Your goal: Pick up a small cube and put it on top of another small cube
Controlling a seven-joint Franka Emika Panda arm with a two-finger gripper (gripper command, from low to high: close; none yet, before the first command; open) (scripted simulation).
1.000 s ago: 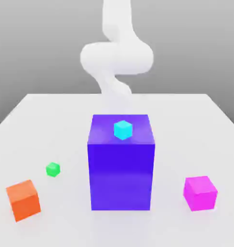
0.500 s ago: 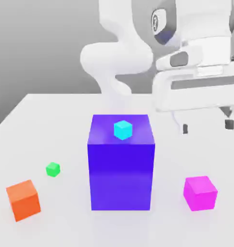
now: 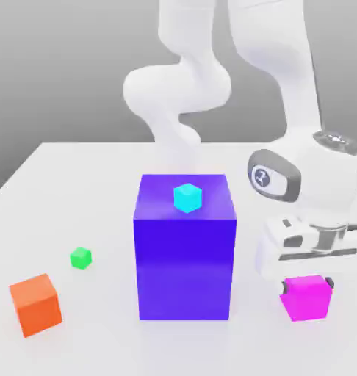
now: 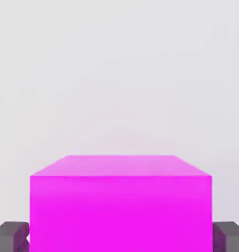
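Magenta cube point(image 3: 306, 297) rests on the desk point(image 3: 78, 183) at lower right of the exterior view; the tool point(image 3: 308, 282) sits over it, fingers point(image 4: 11, 235) closed on it, one against each side face; green cube point(image 3: 81, 257) at lower left, well apart; cyan cube point(image 3: 187, 197) atop the purple block point(image 3: 184, 257).

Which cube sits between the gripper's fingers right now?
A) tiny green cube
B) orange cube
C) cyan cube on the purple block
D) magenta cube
D: the gripper is down over the magenta cube, and the hand view shows that cube with a dark fingertip on each side, closed on it.
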